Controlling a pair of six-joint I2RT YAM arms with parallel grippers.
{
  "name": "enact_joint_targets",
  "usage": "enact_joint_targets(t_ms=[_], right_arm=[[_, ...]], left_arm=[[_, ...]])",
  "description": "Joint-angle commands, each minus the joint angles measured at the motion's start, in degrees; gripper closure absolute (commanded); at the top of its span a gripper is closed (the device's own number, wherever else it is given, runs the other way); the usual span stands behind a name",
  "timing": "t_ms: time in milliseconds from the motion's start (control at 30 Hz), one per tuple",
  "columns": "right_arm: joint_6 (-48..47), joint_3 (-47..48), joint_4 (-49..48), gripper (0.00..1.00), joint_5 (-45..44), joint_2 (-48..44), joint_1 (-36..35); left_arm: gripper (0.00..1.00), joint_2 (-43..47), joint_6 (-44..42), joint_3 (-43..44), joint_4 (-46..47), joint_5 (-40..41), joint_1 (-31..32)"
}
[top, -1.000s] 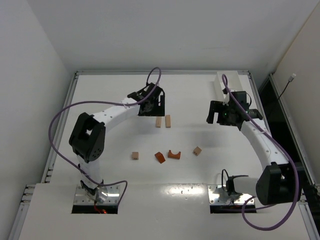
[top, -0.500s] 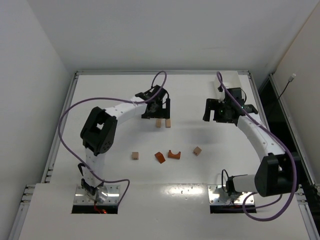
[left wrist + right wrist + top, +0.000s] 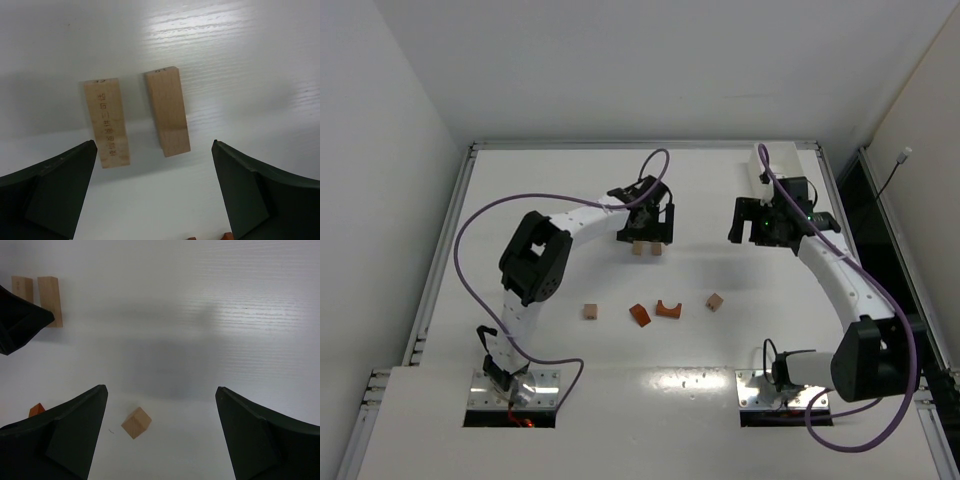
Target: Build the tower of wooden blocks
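Nothing is stacked yet: two tan bars (image 3: 168, 111) lie side by side beneath the wide, empty left pincer (image 3: 647, 236), the cubes (image 3: 590, 311), wedge (image 3: 640, 315) and arch (image 3: 668, 309) loose on the bench (image 3: 560, 190), and the right pincer (image 3: 161, 388) likewise wide and empty

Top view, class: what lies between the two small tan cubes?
The orange wedge and orange arch, between the left cube and right cube, in the top view.
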State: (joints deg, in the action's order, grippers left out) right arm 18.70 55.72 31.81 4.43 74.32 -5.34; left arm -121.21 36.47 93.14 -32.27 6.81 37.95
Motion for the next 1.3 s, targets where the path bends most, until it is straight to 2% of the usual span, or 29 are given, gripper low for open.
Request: enact_joint_targets(t_ms=[0, 567, 1133, 1267], right_arm=[[0.90, -0.09, -1.05, 0.14, -0.30, -1.29, 0.25], [0.90, 0.44, -1.05, 0.14, 0.23, -1.29, 0.77], [0.90, 0.97, -1.05, 0.14, 0.76, -0.23, 1.30], [0.90, 0.97, -1.05, 0.14, 0.76, -0.23, 1.30]], left_arm=[[0.00, -1.04, 0.09, 3.53, 0.89, -0.31, 0.63], [0.00, -3.77, 0.09, 4.59, -0.15, 4.17, 0.63], [0.00, -7.11, 0.09, 5.65, 0.46, 3.56, 0.63], [0.09, -7.11, 0.09, 6.17, 0.46, 3.56, 0.63]])
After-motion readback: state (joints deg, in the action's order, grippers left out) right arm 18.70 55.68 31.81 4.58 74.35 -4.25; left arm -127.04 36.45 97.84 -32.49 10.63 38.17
